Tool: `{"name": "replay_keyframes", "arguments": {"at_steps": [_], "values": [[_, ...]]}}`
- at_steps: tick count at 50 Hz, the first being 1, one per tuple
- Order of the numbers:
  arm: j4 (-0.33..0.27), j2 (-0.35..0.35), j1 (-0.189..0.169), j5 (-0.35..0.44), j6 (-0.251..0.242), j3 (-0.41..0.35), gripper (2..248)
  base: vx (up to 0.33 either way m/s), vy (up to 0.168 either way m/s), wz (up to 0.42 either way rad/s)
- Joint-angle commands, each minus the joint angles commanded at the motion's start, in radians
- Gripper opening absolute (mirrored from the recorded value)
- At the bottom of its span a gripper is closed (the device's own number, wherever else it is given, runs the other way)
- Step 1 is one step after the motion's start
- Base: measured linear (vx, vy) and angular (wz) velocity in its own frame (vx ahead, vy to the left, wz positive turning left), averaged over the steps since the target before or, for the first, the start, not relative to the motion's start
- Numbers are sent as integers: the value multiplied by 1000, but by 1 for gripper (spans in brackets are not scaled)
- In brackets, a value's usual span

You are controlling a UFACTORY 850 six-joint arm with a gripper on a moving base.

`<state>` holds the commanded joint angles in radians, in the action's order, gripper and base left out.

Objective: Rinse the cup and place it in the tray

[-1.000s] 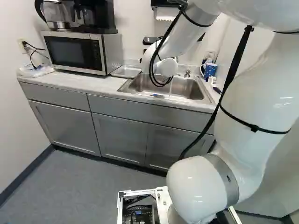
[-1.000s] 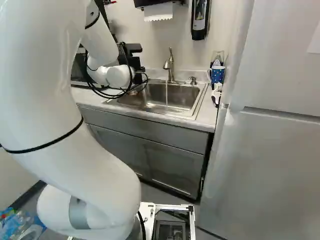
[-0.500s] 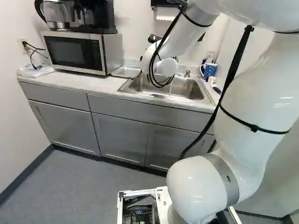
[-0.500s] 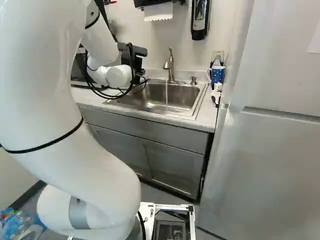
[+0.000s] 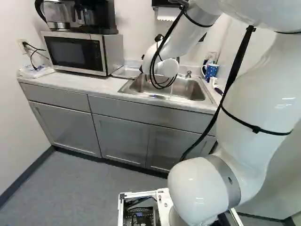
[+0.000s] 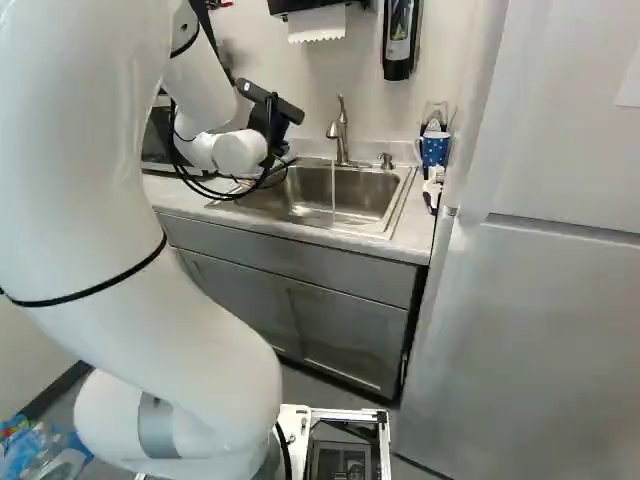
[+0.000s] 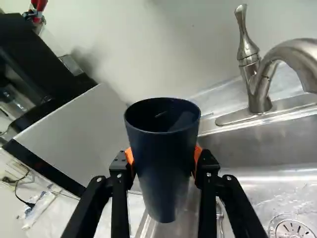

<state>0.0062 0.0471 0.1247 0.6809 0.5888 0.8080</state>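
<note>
A: Left base view?
B: The arm [image 5: 181,41] reaches over the sink [image 5: 192,88]; a metal tray [image 5: 123,72] lies on the counter [image 5: 80,84], beside the microwave [image 5: 75,52].
A: Right base view?
B: Water [image 6: 333,188] falls from the faucet [image 6: 341,135] into the sink.
A: Wrist view?
B: The fingers [image 7: 119,172] grip a dark blue cup [image 7: 162,166] from two sides.
</note>
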Motion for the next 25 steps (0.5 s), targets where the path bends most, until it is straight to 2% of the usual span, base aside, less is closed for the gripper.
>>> {"name": "replay_keyframes", "arguments": {"at_steps": [25], "values": [[0,0,0,0,263,0,125,0,0,0]]}}
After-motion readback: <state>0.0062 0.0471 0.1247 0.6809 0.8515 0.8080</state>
